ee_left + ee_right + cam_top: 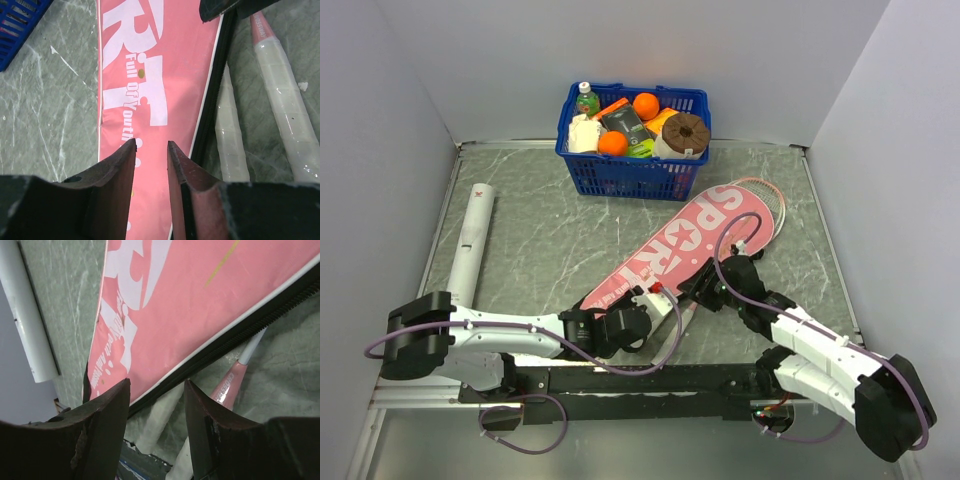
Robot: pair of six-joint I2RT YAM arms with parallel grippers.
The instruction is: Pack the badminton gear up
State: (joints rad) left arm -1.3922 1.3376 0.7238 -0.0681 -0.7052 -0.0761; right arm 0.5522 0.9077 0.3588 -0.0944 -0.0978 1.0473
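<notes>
Behind the pink cover (680, 245): blue basket (632, 178), filled with oranges (646, 105), a bottle (586, 98) and more. Just beside the cover's black zip edge, two racket handles (282, 95); past its wide end, a racket head (772, 205). Left of the cover, well apart, the white tube (470, 240). Above the cover's narrow end, left gripper (151, 147), fingers apart and empty; over the zip edge, right gripper (156, 385), half open, empty too.

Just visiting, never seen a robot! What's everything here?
cover: one, pink with black edge, "SPORT" lettering, table's middle-right.
racket handles: two, white, at the cover's near end.
tube: one, white, left side.
basket: one, blue, back of table.
groceries: several, mixed colours, in the basket.
table: one, grey marbled.
left gripper: one, dark, open above the cover.
right gripper: one, dark, open above the cover's edge.
</notes>
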